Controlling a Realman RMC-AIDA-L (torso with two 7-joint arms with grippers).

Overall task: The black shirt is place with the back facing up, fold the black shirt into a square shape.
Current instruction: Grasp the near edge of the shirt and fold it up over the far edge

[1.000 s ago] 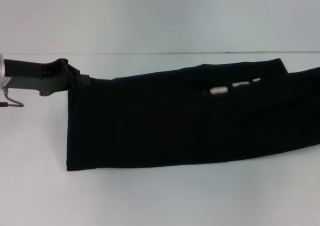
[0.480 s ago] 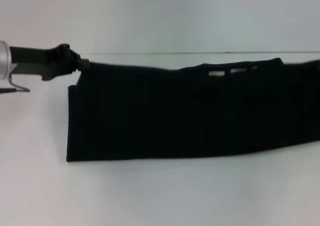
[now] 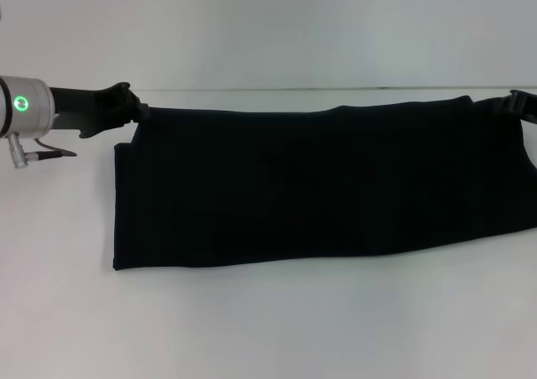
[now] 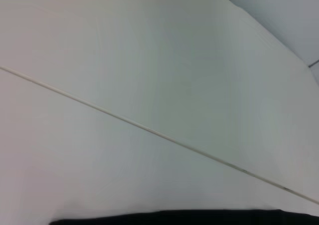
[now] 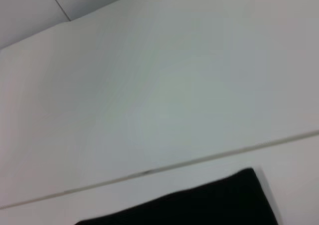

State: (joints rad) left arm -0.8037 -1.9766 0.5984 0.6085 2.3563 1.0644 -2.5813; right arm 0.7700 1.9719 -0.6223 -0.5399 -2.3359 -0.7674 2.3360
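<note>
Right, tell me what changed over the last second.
The left tool moved toward the far side, carrying the shirt's far-left corner with it, so the far edge straightened. The white lettering that showed near that edge is now hidden. The right tool has come into view at the far-right corner. The shirt's near edge stayed on the table.

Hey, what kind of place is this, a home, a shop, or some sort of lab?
Most likely a lab or test bench. A bare white table meets a plain pale wall, and the only item is a black shirt held at its far corners by the left pincer and right pincer.
</note>
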